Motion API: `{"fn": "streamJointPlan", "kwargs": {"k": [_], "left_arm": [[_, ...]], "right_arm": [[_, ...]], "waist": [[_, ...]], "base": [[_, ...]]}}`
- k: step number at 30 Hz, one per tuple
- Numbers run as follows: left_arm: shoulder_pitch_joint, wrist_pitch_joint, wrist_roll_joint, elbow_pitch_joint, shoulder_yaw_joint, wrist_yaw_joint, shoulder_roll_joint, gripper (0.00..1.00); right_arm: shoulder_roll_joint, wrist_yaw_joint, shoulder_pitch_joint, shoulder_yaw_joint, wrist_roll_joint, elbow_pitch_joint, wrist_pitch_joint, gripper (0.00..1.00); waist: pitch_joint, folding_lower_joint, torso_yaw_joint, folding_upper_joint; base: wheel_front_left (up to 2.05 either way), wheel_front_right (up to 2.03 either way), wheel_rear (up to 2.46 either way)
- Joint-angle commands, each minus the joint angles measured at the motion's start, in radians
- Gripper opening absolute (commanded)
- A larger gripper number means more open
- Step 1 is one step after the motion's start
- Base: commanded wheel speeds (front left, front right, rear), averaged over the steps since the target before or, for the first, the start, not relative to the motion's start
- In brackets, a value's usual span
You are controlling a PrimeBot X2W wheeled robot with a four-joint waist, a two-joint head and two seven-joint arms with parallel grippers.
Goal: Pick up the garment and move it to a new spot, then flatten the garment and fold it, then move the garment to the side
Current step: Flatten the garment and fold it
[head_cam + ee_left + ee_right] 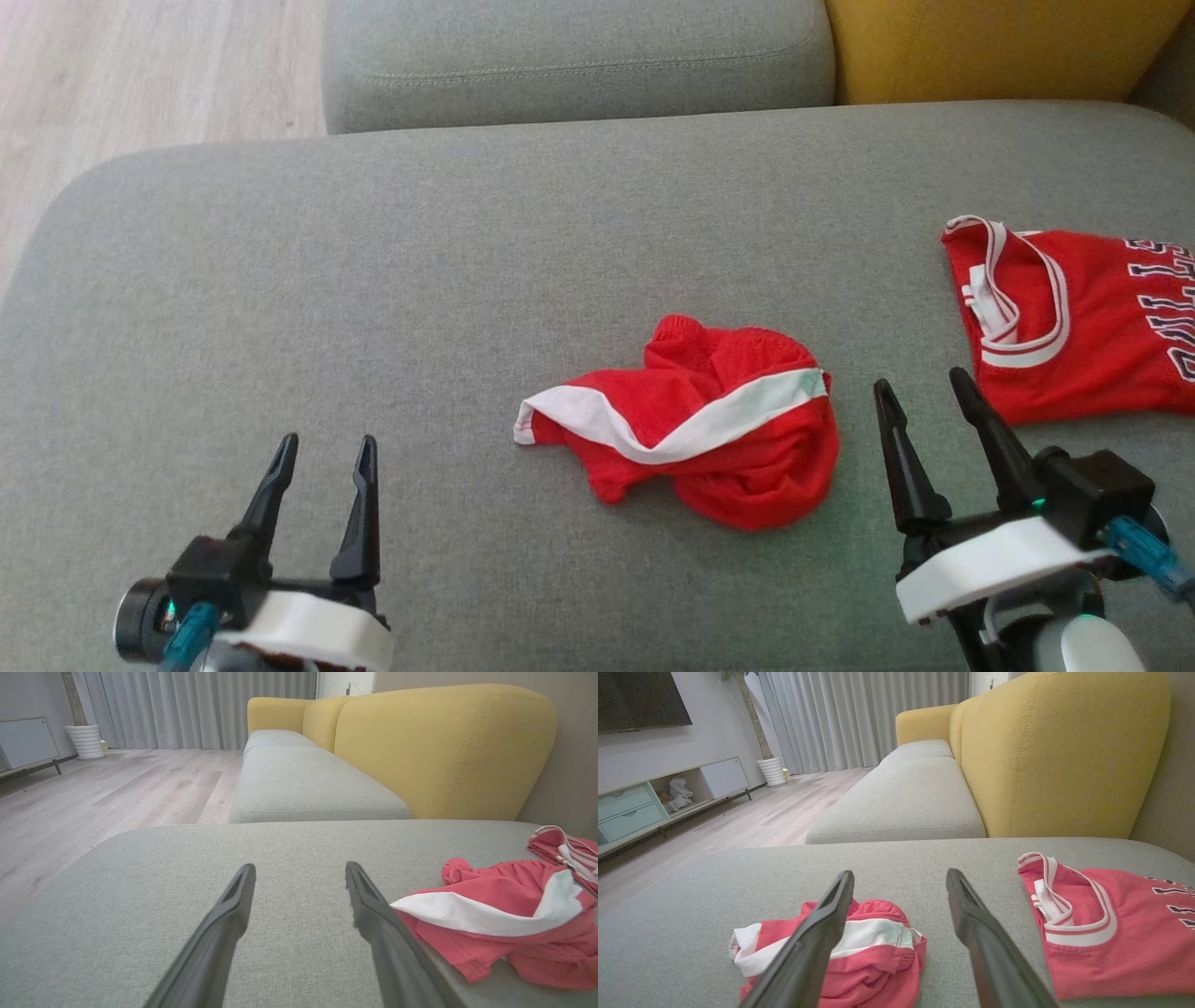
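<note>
- Your shorts (pixel 709 439) lie crumpled in a heap near the middle of the grey seat (pixel 373 280), with the white band twisted across the top. Nothing is flattened yet, so I judge you are at the first pick-up.
- The left claw (pixel 329 443) hangs released and empty, well to the left of the heap.
- The right claw (pixel 920 383) is spread wide too and grasps nothing. It sits near the heap's right edge, between the shorts and the jersey (pixel 1074 336).
- The jersey lies flat at the far right (probably parked there on purpose), so treat that corner as taken.
- Open room: the seat's left half is bare fabric, which suits spreading and folding.
- Edges: the seat rounds off at the left toward the floor (pixel 140 65), and the yellow backrest (pixel 990 47) closes the far right. Keep the cloth well inside the left edge.
</note>
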Motion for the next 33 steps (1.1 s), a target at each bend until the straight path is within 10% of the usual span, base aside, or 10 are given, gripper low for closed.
{"fn": "streamJointPlan", "kwargs": {"k": [1, 12, 33], "left_arm": [[-0.029, 0.003, 0.004, -0.038, 0.034, 0.007, 0.013, 1.00], [-0.040, 0.014, 0.002, -0.050, 0.014, 0.005, 0.015, 1.00], [-0.377, 0.107, -0.066, 0.365, -0.173, -0.197, -0.056, 1.00]], "right_arm": [[-0.003, 0.007, -0.022, 0.021, -0.005, -0.042, 0.005, 1.00], [-0.003, 0.007, -0.026, 0.014, -0.002, -0.042, 0.007, 1.00], [-0.003, 0.007, -0.091, 0.019, 0.018, 0.006, -0.002, 1.00]], "waist": [[0.002, 0.0000, 0.001, 0.0000], [0.016, 0.0000, 0.003, 0.0000], [0.179, 0.0000, -0.050, 0.0000]], "base": [[0.00, 0.00, 0.00], [0.00, 0.00, 0.00], [0.00, 0.00, 0.00]]}}
